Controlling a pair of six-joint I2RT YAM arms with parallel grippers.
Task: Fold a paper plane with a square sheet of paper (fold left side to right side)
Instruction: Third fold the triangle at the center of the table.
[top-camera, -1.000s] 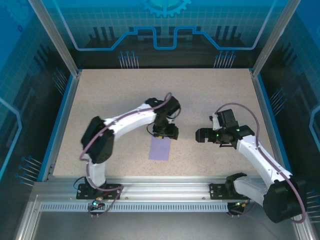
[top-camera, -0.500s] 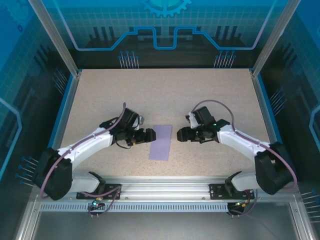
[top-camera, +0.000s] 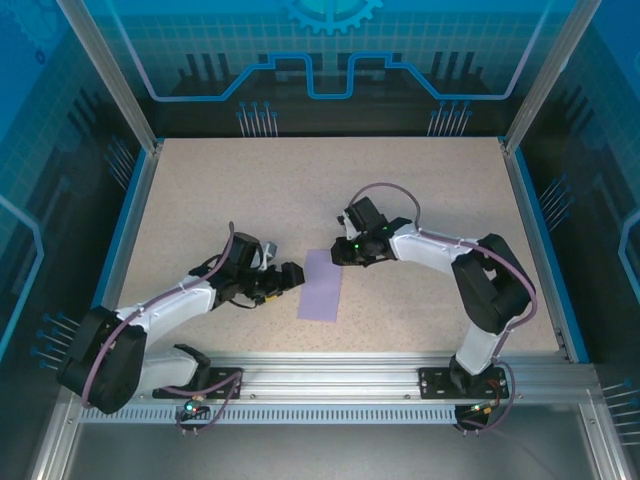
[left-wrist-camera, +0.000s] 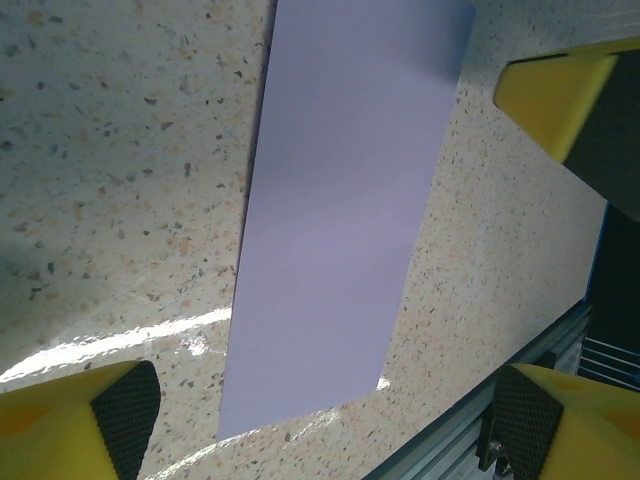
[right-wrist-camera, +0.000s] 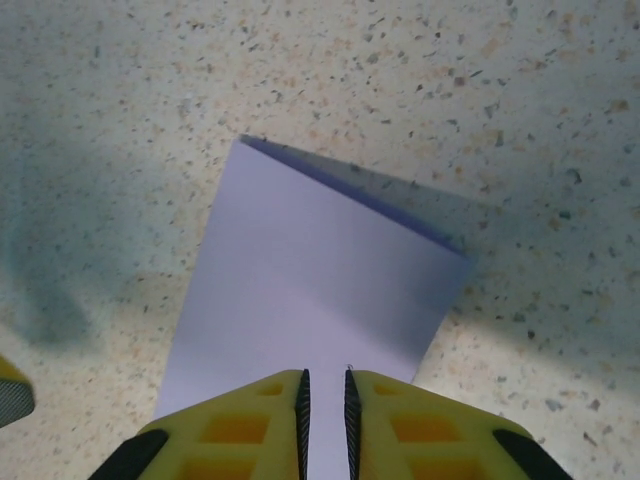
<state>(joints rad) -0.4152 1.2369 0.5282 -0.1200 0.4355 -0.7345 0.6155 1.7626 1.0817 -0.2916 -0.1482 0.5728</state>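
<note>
- The right claw (right-wrist-camera: 325, 400) has its yellow fingers squeezed almost together, just a hairline slit between them. It's parked right on the near edge of the square sheet of paper (right-wrist-camera: 310, 290), and I honestly can't tell if it's nipping it.
- Going out from that claw, the sheet runs away as a narrow lavender strip, with a darker second layer peeking out along the far edge.
- The left claw (top-camera: 290, 275) is spread wide and holds nothing. It sits low, with the strip's long side just in front of its fingertips.
- Speckled beige tabletop (top-camera: 250, 190) lies all around both claws.
</note>
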